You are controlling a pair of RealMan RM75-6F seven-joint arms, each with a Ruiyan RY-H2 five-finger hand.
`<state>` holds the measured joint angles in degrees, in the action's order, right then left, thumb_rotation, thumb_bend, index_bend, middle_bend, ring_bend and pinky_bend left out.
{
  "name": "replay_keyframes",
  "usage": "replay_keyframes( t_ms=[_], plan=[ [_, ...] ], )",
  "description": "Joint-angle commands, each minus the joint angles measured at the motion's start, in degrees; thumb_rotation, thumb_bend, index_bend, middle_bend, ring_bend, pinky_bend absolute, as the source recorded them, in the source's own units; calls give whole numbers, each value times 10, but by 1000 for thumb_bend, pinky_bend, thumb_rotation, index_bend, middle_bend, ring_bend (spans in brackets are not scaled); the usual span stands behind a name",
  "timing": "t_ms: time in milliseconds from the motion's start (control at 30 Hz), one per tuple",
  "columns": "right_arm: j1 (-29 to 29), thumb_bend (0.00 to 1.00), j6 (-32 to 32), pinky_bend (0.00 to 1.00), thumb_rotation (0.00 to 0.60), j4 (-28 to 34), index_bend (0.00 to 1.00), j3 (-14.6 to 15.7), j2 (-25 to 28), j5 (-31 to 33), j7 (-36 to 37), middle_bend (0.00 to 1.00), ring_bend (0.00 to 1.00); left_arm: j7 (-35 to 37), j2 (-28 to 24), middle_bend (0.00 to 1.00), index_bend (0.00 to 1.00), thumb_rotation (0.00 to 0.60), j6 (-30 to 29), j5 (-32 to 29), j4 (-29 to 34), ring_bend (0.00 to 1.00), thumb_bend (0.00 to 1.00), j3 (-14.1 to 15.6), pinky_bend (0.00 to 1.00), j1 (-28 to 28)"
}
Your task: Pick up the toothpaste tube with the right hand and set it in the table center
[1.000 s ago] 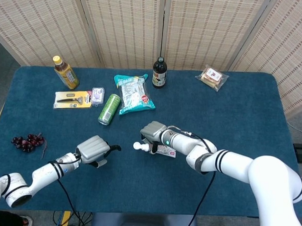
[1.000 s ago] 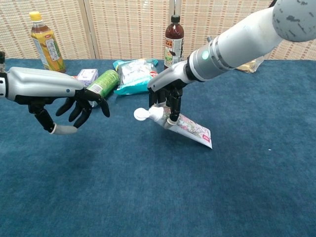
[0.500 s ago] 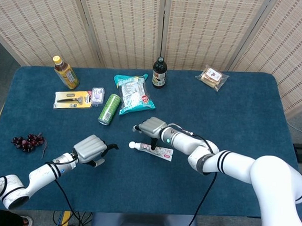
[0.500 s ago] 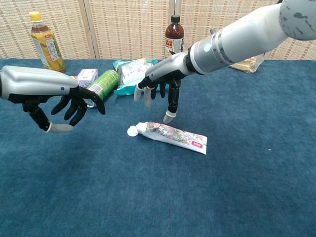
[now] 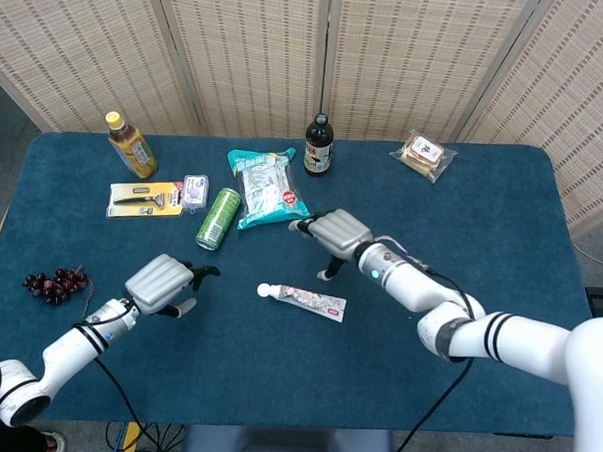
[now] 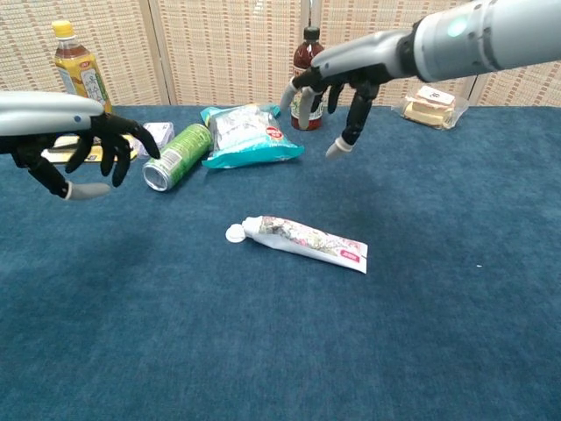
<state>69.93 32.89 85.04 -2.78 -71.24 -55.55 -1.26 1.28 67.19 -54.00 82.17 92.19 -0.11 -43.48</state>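
The toothpaste tube (image 5: 304, 299) (image 6: 302, 241) lies flat on the blue table, white cap to the left, with nothing touching it. My right hand (image 5: 332, 235) (image 6: 337, 86) hovers above and behind the tube, fingers spread and empty. My left hand (image 5: 163, 283) (image 6: 81, 151) hangs over the left side of the table, fingers apart, holding nothing.
A green can (image 5: 219, 217) (image 6: 178, 155), a teal snack bag (image 5: 266, 187) (image 6: 248, 134) and a dark bottle (image 5: 318, 146) (image 6: 307, 74) stand behind the tube. A yellow-capped bottle (image 5: 131, 145), a razor pack (image 5: 145, 198), grapes (image 5: 56, 284) and a wrapped sandwich (image 5: 424, 154) lie further out.
My right hand let go of the tube, which now lies flat, then rose and moved farther out over the table. My left hand drifted left and away.
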Motion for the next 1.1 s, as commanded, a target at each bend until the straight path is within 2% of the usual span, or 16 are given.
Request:
replay_keyframes(
  t_ms=[33, 100, 233, 433, 600, 800, 1000, 1100],
  plan=[
    [-67, 284, 125, 215, 600, 94, 135, 29, 74, 65, -74, 294, 183, -34, -1, 415, 217, 600, -49, -51, -8, 361, 362, -19, 559, 41],
    [-95, 332, 178, 228, 600, 126, 135, 39, 93, 77, -100, 308, 201, -45, -5, 397, 218, 600, -69, -75, -8, 348, 362, -25, 544, 59],
    [-149, 339, 256, 242, 600, 168, 135, 54, 119, 81, -130, 321, 215, -67, -14, 374, 217, 600, -110, -111, -6, 336, 361, -30, 514, 95],
    [-247, 339, 377, 262, 600, 184, 135, 77, 121, 57, -152, 321, 214, -112, -20, 353, 211, 600, -184, -156, 13, 322, 362, -25, 483, 161],
    [-326, 337, 454, 267, 600, 186, 143, 87, 118, 22, -135, 321, 214, -135, -28, 345, 209, 600, -233, -176, 35, 314, 361, -16, 464, 211],
    [-426, 335, 559, 267, 600, 197, 176, 105, 109, -35, -137, 330, 214, -145, -21, 337, 209, 600, -302, -154, 55, 312, 362, -1, 457, 270],
    [-498, 333, 617, 267, 600, 228, 193, 118, 97, -70, -165, 340, 221, -164, -7, 336, 208, 600, -353, -116, 78, 312, 361, 17, 456, 313],
    [-519, 333, 624, 267, 600, 236, 200, 118, 92, -86, -170, 347, 223, -173, -3, 334, 207, 600, -370, -96, 85, 312, 361, 22, 450, 328]
  ],
)
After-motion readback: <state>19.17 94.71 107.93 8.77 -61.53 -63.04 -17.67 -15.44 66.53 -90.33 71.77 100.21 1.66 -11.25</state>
